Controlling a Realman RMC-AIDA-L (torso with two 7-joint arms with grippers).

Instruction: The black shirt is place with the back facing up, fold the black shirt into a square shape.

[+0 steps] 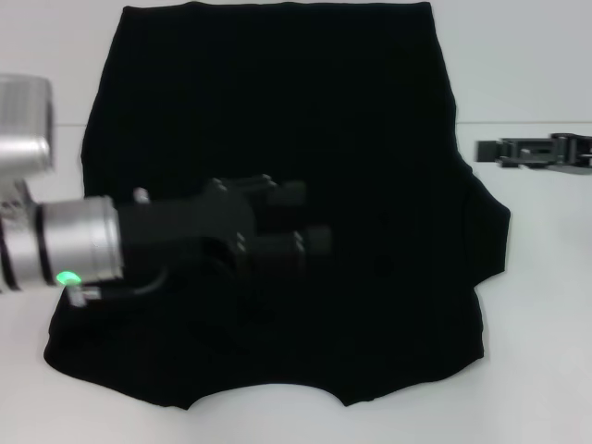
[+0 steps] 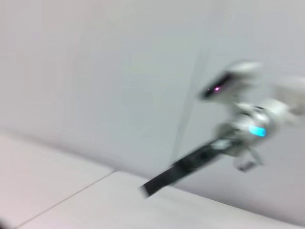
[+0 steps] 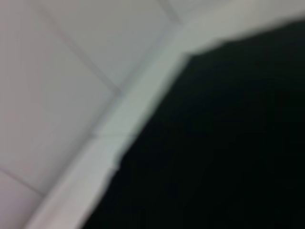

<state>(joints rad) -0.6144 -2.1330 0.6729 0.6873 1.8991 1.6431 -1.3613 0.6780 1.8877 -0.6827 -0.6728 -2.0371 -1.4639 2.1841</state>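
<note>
My left hand (image 1: 310,217) sits closest to me, reaching in over the middle of the black shirt (image 1: 305,102), which lies spread flat on the white counter (image 1: 536,361). It is half open. My right hand (image 1: 486,151) hangs off the shirt's right edge, over bare counter, its grip unclear
</note>
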